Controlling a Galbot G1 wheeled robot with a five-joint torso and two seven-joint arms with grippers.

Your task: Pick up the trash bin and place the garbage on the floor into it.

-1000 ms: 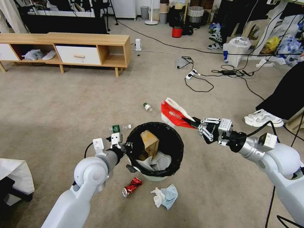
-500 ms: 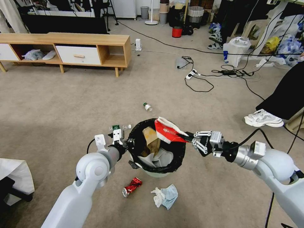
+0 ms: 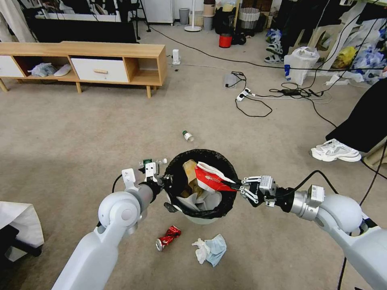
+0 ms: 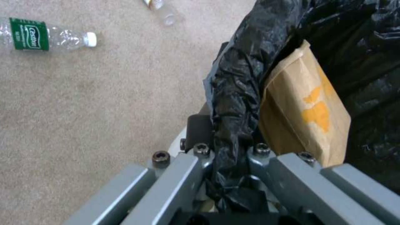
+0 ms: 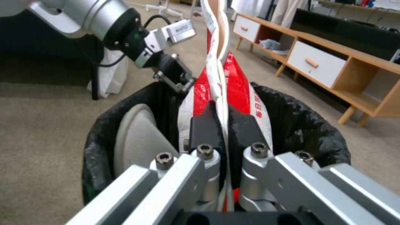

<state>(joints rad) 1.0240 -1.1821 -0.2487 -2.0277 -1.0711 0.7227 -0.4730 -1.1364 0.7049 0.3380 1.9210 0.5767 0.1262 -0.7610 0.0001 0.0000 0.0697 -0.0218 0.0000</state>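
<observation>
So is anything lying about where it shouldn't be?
Yes. A crushed red can and a tissue with a blue mask lie on the carpet beside the trash bin, and two clear bottles lie beyond it.

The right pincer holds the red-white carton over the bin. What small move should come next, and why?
Probably open the right pincer to drop the carton. It is shut on the carton's edge, and the carton hangs inside the black-lined rim of the trash bin, above the brown cardboard. The left pincer grips the rim.
</observation>
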